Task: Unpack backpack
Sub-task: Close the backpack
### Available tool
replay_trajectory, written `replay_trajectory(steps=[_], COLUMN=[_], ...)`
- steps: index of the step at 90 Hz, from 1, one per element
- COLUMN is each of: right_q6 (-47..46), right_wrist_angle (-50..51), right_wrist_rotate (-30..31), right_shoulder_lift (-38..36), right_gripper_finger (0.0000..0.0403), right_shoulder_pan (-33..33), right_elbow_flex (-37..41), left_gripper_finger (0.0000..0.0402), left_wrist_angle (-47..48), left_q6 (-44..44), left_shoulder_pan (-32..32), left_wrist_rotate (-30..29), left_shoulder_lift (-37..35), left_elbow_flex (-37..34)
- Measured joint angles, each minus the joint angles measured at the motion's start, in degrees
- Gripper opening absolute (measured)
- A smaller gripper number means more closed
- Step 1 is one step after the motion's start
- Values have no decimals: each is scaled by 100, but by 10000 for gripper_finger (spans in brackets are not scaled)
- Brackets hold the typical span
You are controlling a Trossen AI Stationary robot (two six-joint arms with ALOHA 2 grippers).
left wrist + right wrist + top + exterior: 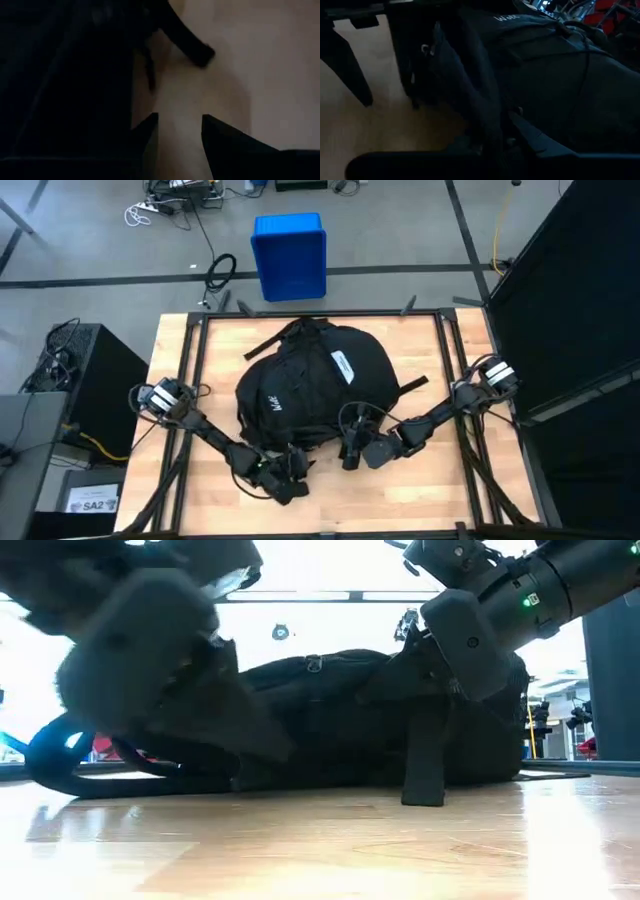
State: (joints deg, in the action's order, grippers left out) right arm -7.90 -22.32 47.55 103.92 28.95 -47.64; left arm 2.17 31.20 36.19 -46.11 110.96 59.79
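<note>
The black backpack (310, 385) lies flat on the middle of the wooden table, with its white label (342, 365) facing up. My left gripper (288, 478) is at the backpack's near edge, low over the table. In the left wrist view it (180, 127) stands open with bare wood between its fingers, the backpack (75, 75) beside it and my right gripper's black finger ahead. My right gripper (350, 445) is at the near edge too, right of the left one, shut on the backpack's fabric (485, 115). My right gripper has a raised fold of the backpack's black fabric (490, 135) between its two fingers, at the pack's near edge. It comes in low from the table's right side. The gripper's own body hides the fingertips. The backpack stays lying on the table.
A blue plastic box (290, 255) stands on the floor beyond the table's far edge. Black frame rails (195, 380) run along the table's left and right sides. Bare wood (430, 495) shows along the near edge and beside the backpack.
</note>
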Motion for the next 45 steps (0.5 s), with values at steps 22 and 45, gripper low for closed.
replay_trajectory(steps=[22, 45], right_q6=[-9, -15], right_wrist_angle=[-16, -24], right_wrist_rotate=[19, -28], right_shoulder_lift=[0, 0], right_gripper_finger=[27, 27], right_shoulder_pan=[4, 4], right_elbow_flex=[0, 0], left_gripper_finger=[122, 122], left_wrist_angle=[-79, -965], left_q6=[227, -24], left_shoulder_pan=[127, -82], left_wrist_rotate=[-698, -779], left_shoulder_lift=[0, 2], left_elbow_flex=[-9, -380])
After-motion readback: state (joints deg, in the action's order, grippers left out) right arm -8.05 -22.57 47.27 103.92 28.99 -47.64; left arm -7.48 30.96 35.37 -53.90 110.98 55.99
